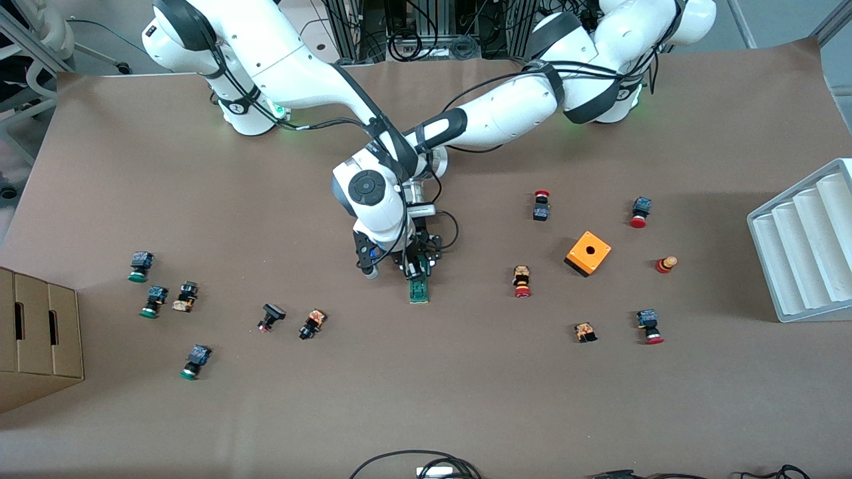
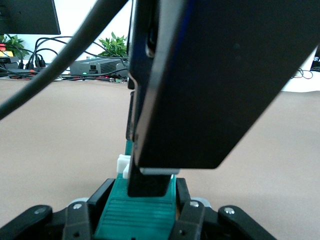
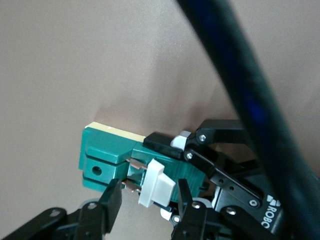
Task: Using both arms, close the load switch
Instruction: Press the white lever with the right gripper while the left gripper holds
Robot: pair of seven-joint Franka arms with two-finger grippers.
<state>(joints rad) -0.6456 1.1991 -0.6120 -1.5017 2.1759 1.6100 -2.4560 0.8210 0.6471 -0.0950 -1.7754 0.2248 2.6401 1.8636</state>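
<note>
at the centre of the front frame, the load switch point(image 1: 419, 291) lies flat on the table point(image 1: 200, 166), long axis running up and down the frame. left gripper point(image 2: 137, 220) is open at its upper end. right gripper point(image 3: 147, 197), directly over it, straddles the white block point(image 3: 156, 184) with jaws spread, not yet touching, ready to press it shut.

Bright even overhead light, soft shadows, blurred close-up wrist foregrounds.
</note>
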